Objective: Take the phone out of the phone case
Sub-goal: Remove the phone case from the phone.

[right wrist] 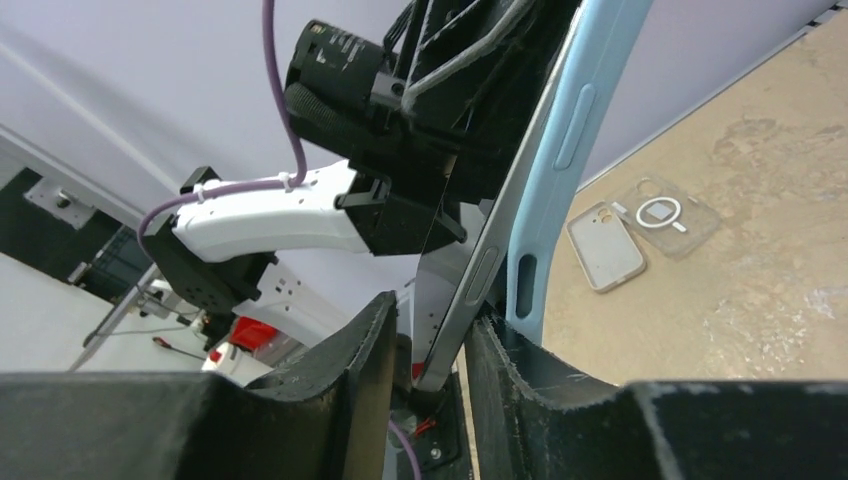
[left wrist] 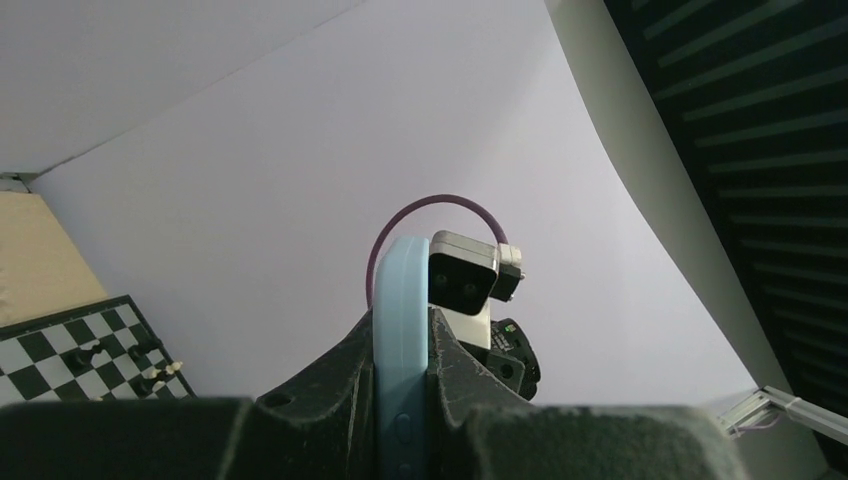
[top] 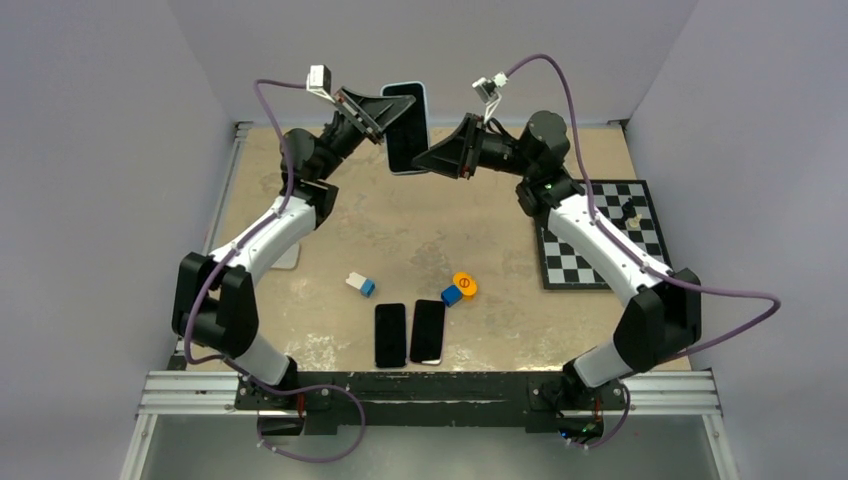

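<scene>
While aloft, phone lengthwise upright.

**Robot manipulation laboratory: a bench-top test cell.**
A left arm and a right arm are bolted to an aluminium rail at the near edge of a worn tan table, boxed in on three sides by plain pale walls. Purple cables run loose to a small wrist camera. Unrelated items share the surface: a chessboard, two phones side by side, coloured blocks, an empty opaque case and a clear case.
</scene>
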Controlling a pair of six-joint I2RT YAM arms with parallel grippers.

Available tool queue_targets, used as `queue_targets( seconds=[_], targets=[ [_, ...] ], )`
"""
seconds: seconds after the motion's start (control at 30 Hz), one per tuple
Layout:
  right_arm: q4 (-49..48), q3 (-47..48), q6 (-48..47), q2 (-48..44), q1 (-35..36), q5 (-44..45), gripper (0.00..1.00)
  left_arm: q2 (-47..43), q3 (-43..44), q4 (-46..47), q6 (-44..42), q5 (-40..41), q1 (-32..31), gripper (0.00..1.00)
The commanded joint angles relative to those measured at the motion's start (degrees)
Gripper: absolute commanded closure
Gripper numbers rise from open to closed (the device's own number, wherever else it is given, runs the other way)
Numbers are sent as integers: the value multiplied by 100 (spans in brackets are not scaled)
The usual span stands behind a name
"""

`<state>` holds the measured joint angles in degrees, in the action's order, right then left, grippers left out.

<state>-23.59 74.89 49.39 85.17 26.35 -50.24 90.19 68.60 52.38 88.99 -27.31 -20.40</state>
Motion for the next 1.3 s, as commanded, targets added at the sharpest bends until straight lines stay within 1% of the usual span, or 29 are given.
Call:
queue_targets(
  seconds=[0.0, 0.07, 0.1, 0.13, 0.17, 0.23, 0.27, 0.3, 0.33, 0.37, 0.43, 0.53, 0.6, 0.63, 0.77, 0.87, 0.97, 1.07, 1.17, 1.27],
  targets=[
    [-620, 415, 504, 450, -6, 229, 73, -523, 35, 328, 93, -484, -315, 100],
    [-969, 436, 814, 551, -3, 28, 87, -647, 10, 13, -182, -611, -294, 100],
    [-1118, 423, 951, 575, -10, -37, 91, -712, -6, -156, -350, -672, -285, 98],
    [-1268, 395, 1079, 592, -12, -92, 97, -773, -19, -339, -517, -730, -276, 92],
    [-1434, 363, 1217, 604, -10, -163, 100, -817, -30, -482, -686, -806, -261, 82],
    [-1804, 271, 1558, 566, -27, -322, 100, -880, -138, -544, -771, -969, -163, 64],
    [-1939, 212, 1676, 517, -36, -384, 100, -921, -254, -436, -753, -1061, -41, 50],
    [-1992, 165, 1756, 437, -50, -434, 100, -985, -375, -244, -723, -1152, 64, 39],
    [-1955, 127, 1769, 348, -72, -462, 100, -1050, -569, -102, -701, -1239, 172, 29],
    [-1866, 92, 1761, 258, -90, -491, 100, -1108, -653, 20, -686, -1350, 275, 22],
    [-1749, 52, 1775, 116, -161, -581, 100, -1210, -872, 247, -700, -1622, 450, 15],
    [-1761, -51, 1930, -9, -231, -724, 100, -1418, -1153, 617, -810, -1978, 576, 11],
    [-1911, -136, 2119, -34, -259, -837, 100, -1555, -1307, 710, -1057, -2226, 581, 11],
    [-2049, -182, 2242, -27, -258, -900, 100, -1635, -1369, 629, -1225, -2360, 581, 13],
    [-2692, -406, 2742, -24, -253, -1084, 100, -1970, -1589, -69, -2130, -2698, 581, 39],
    [-2789, -501, 2787, -73, -258, -1118, 100, -2160, -1658, -668, -2666, -2752, 575, 47],
    [-2771, -548, 2759, -135, -261, -1127, 100, -2213, -1713, -665, -2744, -2839, 573, 56],
    [-2836, -554, 2812, -158, -255, -1112, 100, -2233, -1768, -694, -2800, -2859, 553, 60],
    [-3011, -588, 2963, -171, -256, -1119, 100, -2250, -1802, -808, -2904, -2877, 546, 69],
    [-3201, -631, 3126, -158, -255, -1120, 100, -2294, -1820, -976, -3035, -2829, 546, 69]
  ],
)
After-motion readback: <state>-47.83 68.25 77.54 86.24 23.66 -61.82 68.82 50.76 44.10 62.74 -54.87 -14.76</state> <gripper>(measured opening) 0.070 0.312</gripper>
